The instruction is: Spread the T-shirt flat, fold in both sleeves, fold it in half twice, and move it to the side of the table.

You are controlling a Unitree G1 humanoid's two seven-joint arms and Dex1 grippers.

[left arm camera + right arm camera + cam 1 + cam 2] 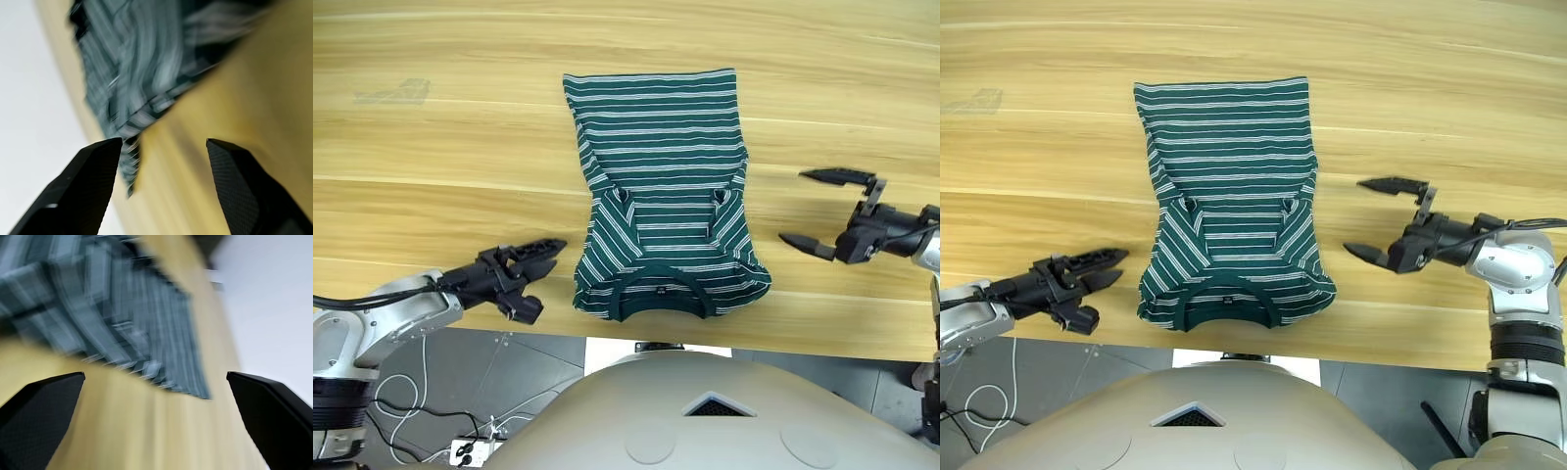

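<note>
The T-shirt (661, 186) is laid on the table (431, 176) at the middle of the near edge, collar (661, 291) toward that edge and hem toward the far edge. It is seen spread mostly flat, with some bunching near the collar. Both sleeves are judged to be folded in: the left sleeve (605, 235) and the right sleeve (736, 230) are seen lapped over the body, so the outline is narrowed to a rough strip. The two folds in half are not yet done, and the shirt is not yet moved to the side of the table, so roughly the first half of the task is judged complete. The left gripper (551, 277) is held low at the near edge, just beside the collar-end corner of the shirt, not touching it; its fingers are spread apart with nothing between them. The right gripper (791, 206) is held over the table on the other side, near the shirt but apart from it, fingers spread wide and empty. The first half fold is judged to come next, probably by taking the collar-end corners, though that cannot be told for sure.
</note>
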